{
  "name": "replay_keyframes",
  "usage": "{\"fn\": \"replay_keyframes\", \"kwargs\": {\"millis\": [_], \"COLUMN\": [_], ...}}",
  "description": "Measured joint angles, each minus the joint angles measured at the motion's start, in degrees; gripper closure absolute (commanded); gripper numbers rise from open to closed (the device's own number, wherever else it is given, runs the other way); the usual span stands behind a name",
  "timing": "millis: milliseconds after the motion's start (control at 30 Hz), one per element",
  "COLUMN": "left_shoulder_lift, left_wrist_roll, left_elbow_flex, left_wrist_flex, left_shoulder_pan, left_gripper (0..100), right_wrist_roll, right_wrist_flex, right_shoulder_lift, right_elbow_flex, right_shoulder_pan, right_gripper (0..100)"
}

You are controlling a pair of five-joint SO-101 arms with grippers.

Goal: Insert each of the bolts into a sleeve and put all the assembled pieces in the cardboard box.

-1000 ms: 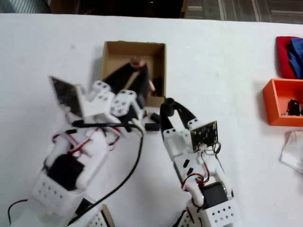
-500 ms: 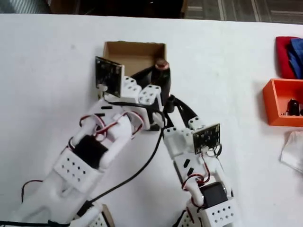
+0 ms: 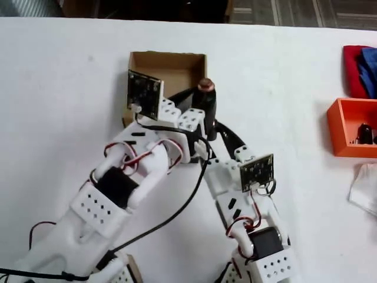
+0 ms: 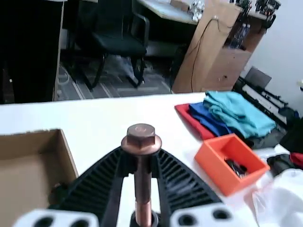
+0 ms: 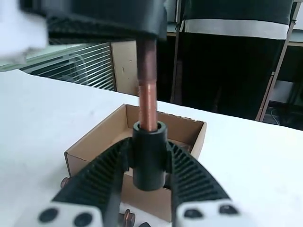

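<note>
Copper bolt (image 4: 140, 142): your left gripper (image 4: 140, 163) was clamped on its shaft just under the hex head. It held the bolt upright, head up, close to one side wall of the box.
Black sleeve (image 5: 149, 158): your right gripper (image 5: 149, 151) was closed around it, bore upward, directly beneath the bolt. The shaft's lower end stood in the mouth of the bore.
Step in hand: I judged this to be the insertion of this one bolt, begun but not finished, since a long run of bare shaft showed above the sleeve.
Next move: you needed to keep the shaft in line with the bore and press straight down while the right gripper held firm. A tilt could have jammed it. Your left jaws sat high on the shaft, so they would likely have met the sleeve's rim before the head seated.
Cardboard box (image 3: 168, 61): it sat open on the white table (image 3: 70, 88), just behind both grippers. The bolt and sleeve had not yet gone in.
Loose bolt (image 5: 125, 218): a copper head lay on the table by the box's near wall, cut off at the frame edge.
Hidden: you could not tell how deep the shaft sat inside the sleeve. From above, your left arm covered part of the box floor, so the finished pieces there could not be counted.
</note>
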Motion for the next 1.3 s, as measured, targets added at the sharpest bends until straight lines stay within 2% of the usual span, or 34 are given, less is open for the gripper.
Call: {"fn": "replay_keyframes", "kwargs": {"millis": [133,333,500,767,1300], "left_shoulder_lift": [0.0,0.0,0.0,0.0,-2.02], "left_wrist_roll": [-0.26,-0.26,-0.26,-0.18,0.0], "left_elbow_flex": [0.0,0.0,0.0,-0.18,-3.25], "left_wrist_flex": [3.6,4.66,11.08,13.63,18.9], "left_shoulder_pan": [1.85,2.11,2.11,2.2,1.67], "left_gripper": [98,98,97,82,82], "right_wrist_roll": [0.0,0.0,0.09,0.09,0.09], "right_wrist_flex": [0.0,0.0,0.0,0.0,0.0], "right_shoulder_lift": [0.0,0.0,0.0,0.0,0.0], "right_elbow_flex": [0.0,0.0,0.0,0.0,0.0], "right_shoulder_pan": [0.35,0.35,-0.09,0.26,0.09], "right_gripper": [97.8,97.8,97.8,97.8,97.8]}}
